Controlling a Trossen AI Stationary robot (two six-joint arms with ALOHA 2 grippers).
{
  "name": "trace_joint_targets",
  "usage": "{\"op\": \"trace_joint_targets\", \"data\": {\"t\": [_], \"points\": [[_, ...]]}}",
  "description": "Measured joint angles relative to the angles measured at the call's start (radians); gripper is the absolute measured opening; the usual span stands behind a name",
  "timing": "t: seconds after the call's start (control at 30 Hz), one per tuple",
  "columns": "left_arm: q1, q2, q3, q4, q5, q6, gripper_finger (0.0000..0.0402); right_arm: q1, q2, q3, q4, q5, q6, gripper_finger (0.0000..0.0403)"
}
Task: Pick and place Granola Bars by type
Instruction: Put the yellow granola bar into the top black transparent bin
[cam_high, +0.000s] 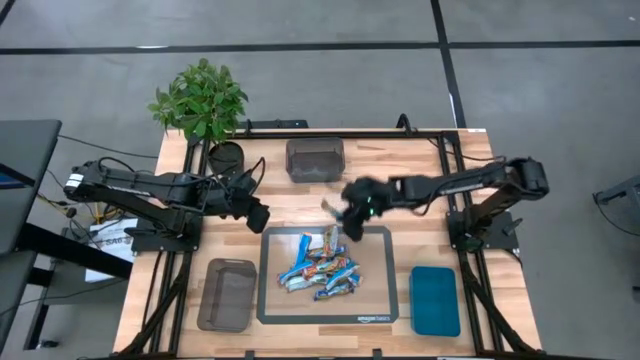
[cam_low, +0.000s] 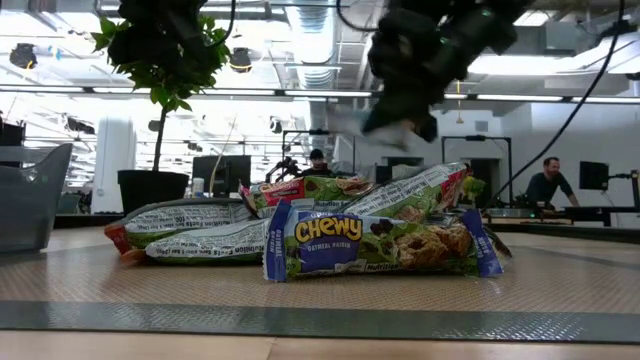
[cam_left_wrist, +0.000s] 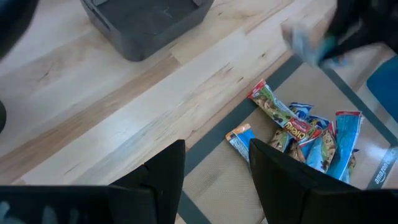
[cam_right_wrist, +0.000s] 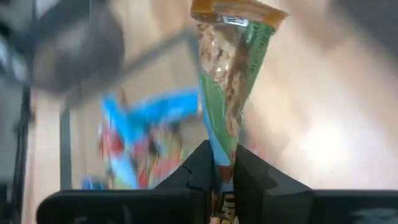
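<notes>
Several granola bars lie piled on a dark mat; the low view shows them resting flat on one another. My right gripper hovers over the mat's far edge, above the pile, shut on one green-marked bar. It shows blurred in the low view. My left gripper waits open over the bare wood left of the mat. Its fingers frame the mat's corner in the left wrist view, and it touches nothing. My right gripper pinches the green-marked bar by one end between its two fingers. The bar runs lengthwise out past the fingertips, and its free end with an orange edge points away from the wrist. It is lifted clear of the pile and the mat.
A grey bin stands at the far side of the table and another at the near left beside the mat. A teal tray lies near right. A potted plant sits at the far left corner. People show in the room behind.
</notes>
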Motion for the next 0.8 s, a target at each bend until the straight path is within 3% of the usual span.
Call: {"op": "trace_joint_targets", "data": {"t": [0.33, 0.57, 0.8], "points": [[0.000, 0.000, 0.000, 0.042, -0.086, -0.006, 0.0171, -0.229, 0.066, 0.230, 0.001, 0.109, -0.129, 0.0010], [0.006, 0.000, 0.000, 0.051, -0.151, 0.041, 0.0171, -0.323, 0.188, 0.349, -0.129, 0.106, -0.163, 0.0032], [0.043, 0.000, 0.000, 0.054, -0.180, 0.054, 0.0171, -0.363, 0.270, 0.369, -0.152, 0.087, -0.187, 0.0047]]}}
